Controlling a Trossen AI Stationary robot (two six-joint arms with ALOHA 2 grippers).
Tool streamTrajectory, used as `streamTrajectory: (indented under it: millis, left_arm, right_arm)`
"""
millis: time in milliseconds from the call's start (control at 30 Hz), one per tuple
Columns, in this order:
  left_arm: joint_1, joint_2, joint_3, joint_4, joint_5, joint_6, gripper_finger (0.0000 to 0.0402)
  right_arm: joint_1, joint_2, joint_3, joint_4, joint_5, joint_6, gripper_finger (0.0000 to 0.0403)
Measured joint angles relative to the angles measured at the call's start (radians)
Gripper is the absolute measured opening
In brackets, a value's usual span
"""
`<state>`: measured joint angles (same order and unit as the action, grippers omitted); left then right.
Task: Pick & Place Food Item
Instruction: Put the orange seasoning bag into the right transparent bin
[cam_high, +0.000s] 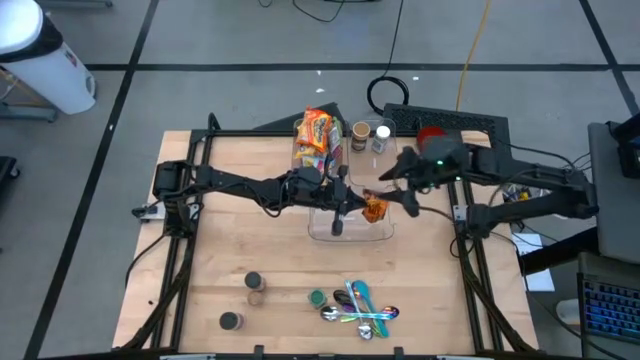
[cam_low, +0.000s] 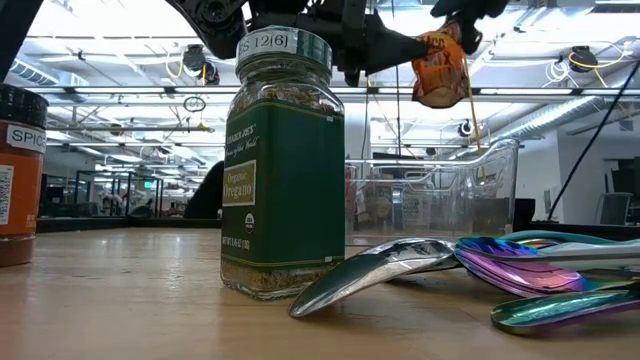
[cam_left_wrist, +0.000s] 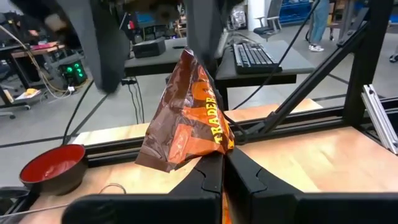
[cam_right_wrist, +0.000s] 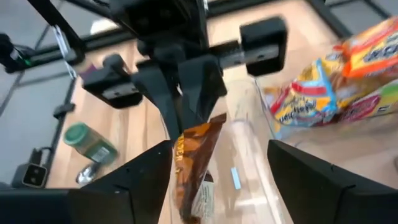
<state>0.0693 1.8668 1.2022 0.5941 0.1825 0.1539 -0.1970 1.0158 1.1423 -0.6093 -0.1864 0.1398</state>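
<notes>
Spoons (cam_low: 480, 265) with iridescent bowls are lying closest to the low camera at lower right, beside a green oregano jar (cam_low: 283, 165) standing upright at centre, with an orange spice jar (cam_low: 18, 175) cut off at the left edge. Behind them a clear plastic bin (cam_low: 435, 195) is sitting on the wooden table (cam_low: 120, 300). Hanging above that bin, near the upper centre of the low view, an orange-brown snack bag (cam_low: 438, 68) is being pinched at one edge by the left gripper (cam_left_wrist: 222, 163), its fingers pressed together on the foil. Just right of centre in the overhead view, the right gripper (cam_right_wrist: 217, 158) is hovering with its fingers spread either side of the bag. Farther back, several colourful snack packets are lying in a clear bin, with two small jars (cam_high: 370, 135) beside them.
</notes>
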Motion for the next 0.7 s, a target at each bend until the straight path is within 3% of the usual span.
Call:
streamTrajectory:
  millis: [333,700]
  left_arm:
    - [0.0,0.0,0.0,-0.022,-0.01,0.0,0.0001]
    - [0.0,0.0,0.0,-0.025,-0.03,-0.018,0.0005]
  right_arm:
    - [0.0,0.078,0.009,-0.053,-0.082,-0.002,0.0197]
    - [0.0,0.078,0.009,-0.039,-0.08,-0.079,0.001]
